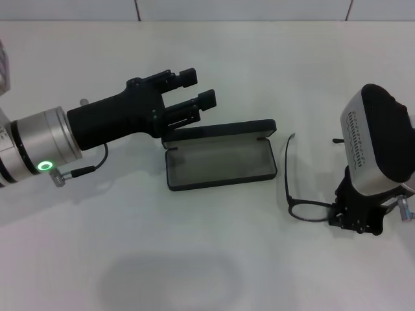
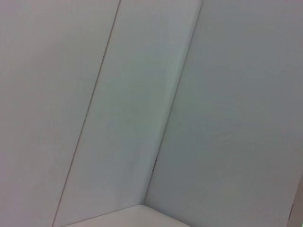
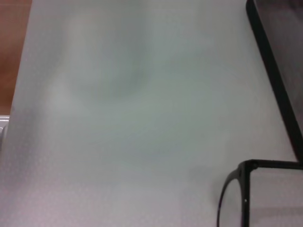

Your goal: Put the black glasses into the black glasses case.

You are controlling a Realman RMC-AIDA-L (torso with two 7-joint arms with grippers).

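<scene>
Worktop (image 1: 194,259) is white and carries everything. Counts: one worktop, two arms each with one hand, one case, one pair of glasses.

Left hand (image 1: 202,89) reaches in over the far edge of the black glasses case (image 1: 220,162). Its two fingers are spread apart and pinch nothing. The fingertips do not touch the raised lid. The left wrist view shows only pale wall panels and a strip of worktop.

Right hand (image 1: 356,220) is down at worktop level, at the front of the black glasses (image 1: 299,188). The wrist body hides its fingers in the head view, and the right wrist view shows none, so cannot tell if it is spread or pinching the frame.

Case lies open just in front of the left hand, lid propped at the far side, grey lining bare, nothing inside.

Glasses lie outside the case, beside its end nearest the right hand and apart from it. One lens ring sits right by the right hand, and one temple arm runs away from that hand toward the case lid.

Progress, as judged: case open counts as done. Grasp possibly in hand. Lift, carry and placing the glasses in the tray are all left.
</scene>
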